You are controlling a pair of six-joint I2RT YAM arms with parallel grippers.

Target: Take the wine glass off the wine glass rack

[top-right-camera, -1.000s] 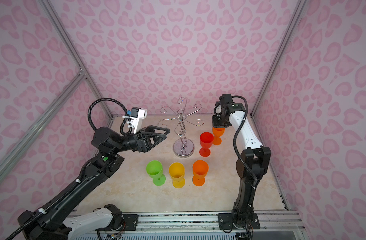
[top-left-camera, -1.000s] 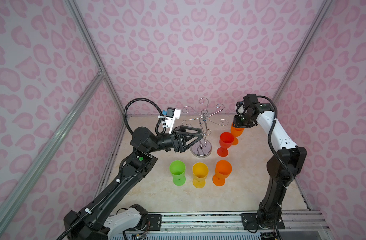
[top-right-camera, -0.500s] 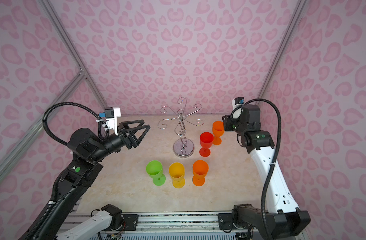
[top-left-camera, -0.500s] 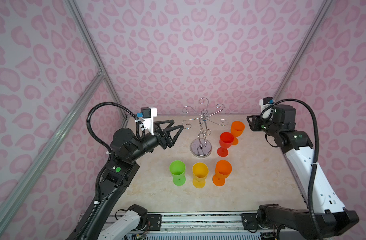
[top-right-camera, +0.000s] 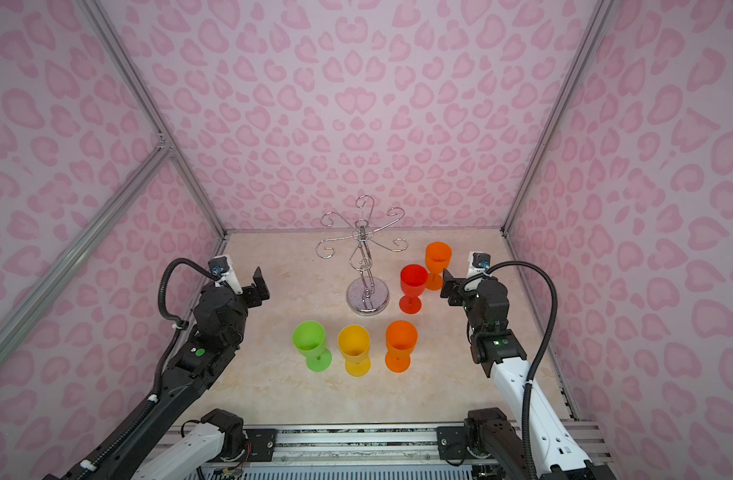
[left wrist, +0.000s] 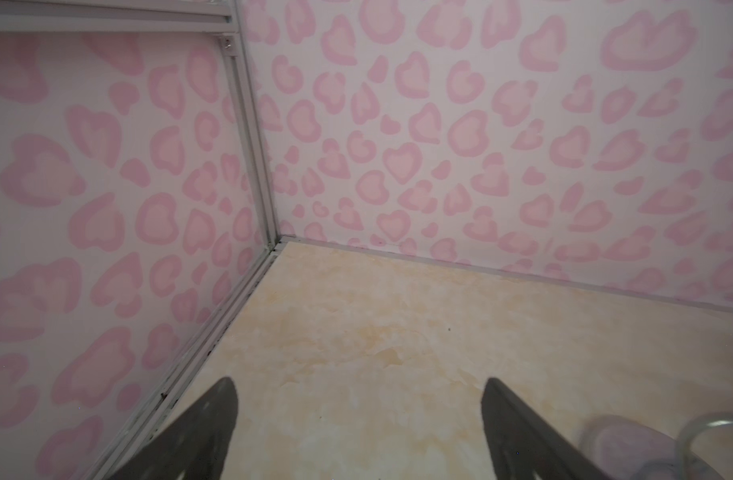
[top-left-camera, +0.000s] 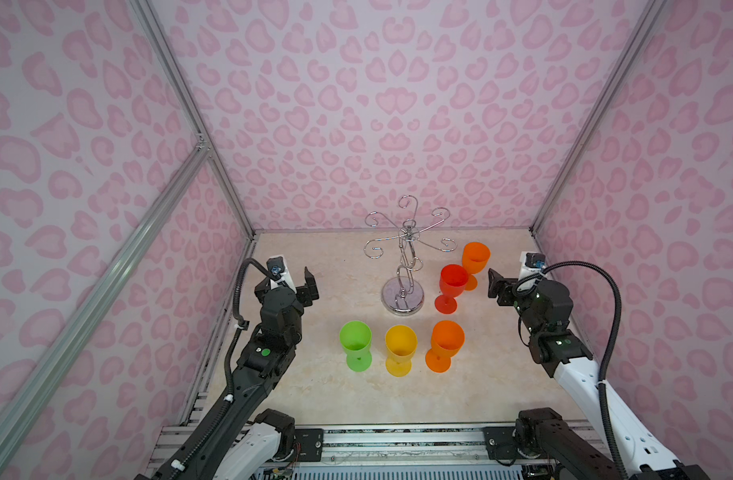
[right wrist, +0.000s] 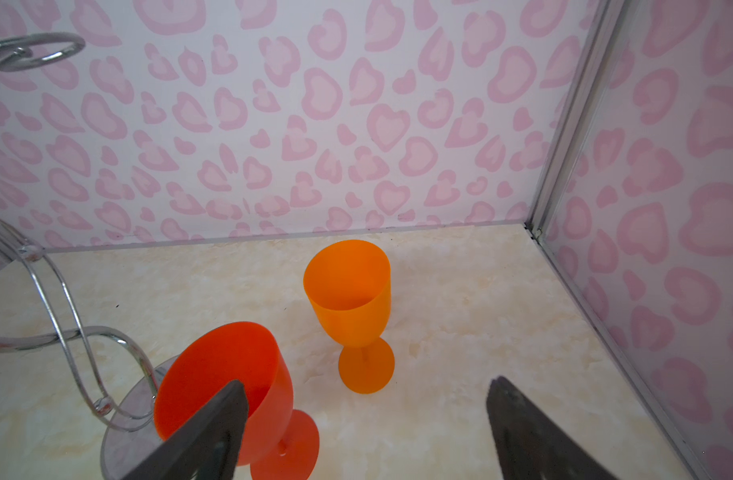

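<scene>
Right wrist view gives us the closest look: the right gripper [right wrist: 367, 382] is released, its two dark fingers [right wrist: 207, 432] spread wide with nothing between them, and beyond them the far orange glass [right wrist: 350, 299] and the red glass [right wrist: 232, 357] stand on the table [right wrist: 460, 332]. The left wrist view shows the left gripper [left wrist: 358, 382] spread just as wide over bare table, holding nothing.

In both top views the wine glass rack [top-left-camera: 403, 296] stands in the middle of the frame near the back wall [top-left-camera: 394, 124], and every curled hook is bare. No glass hangs there, so we judge the task not yet done. The red glass sits just right of the rack's round base, with the far orange glass close beside it, up and to the right. Below the base a row runs left to right: green glass [top-left-camera: 355, 338], yellow glass [top-left-camera: 400, 345], near orange glass [top-left-camera: 447, 340], each apart from its neighbour.

All five stand upright, long axis vertical, mouth up, foot flat on the table.

They look to us like matte coloured plastic: light, stiff, unlikely to shatter, but smooth-walled and top-heavy on a thin stem, so a knock could tip one. We would take one around the bowl, fingers on opposite sides below the rim, or pinch the stem just under the bowl.
</scene>
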